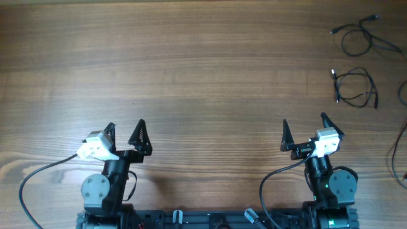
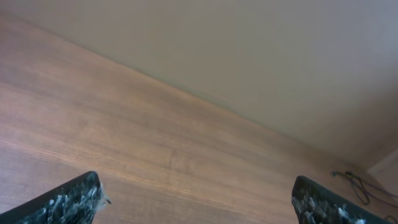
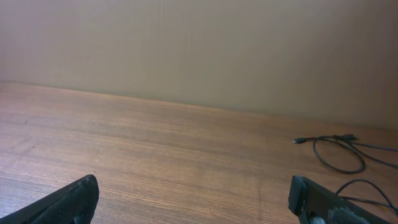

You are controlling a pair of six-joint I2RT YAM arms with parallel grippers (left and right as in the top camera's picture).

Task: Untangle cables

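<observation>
Looking at thin black cords with tiny plug ends [image 1: 364,38], lying in loose loops far right on the brown wooden table [image 1: 203,63]. Probably handling light, limp, snaggy, so aiming mid-cord, not plugs. Seeing black left gripper [image 1: 125,130] and right gripper [image 1: 304,130] gaping wide, holding nothing, well apart.

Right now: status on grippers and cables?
Left gripper open, empty. Right gripper open, empty. Cables in loose loops, far right of table, untouched. Nothing between.
</observation>
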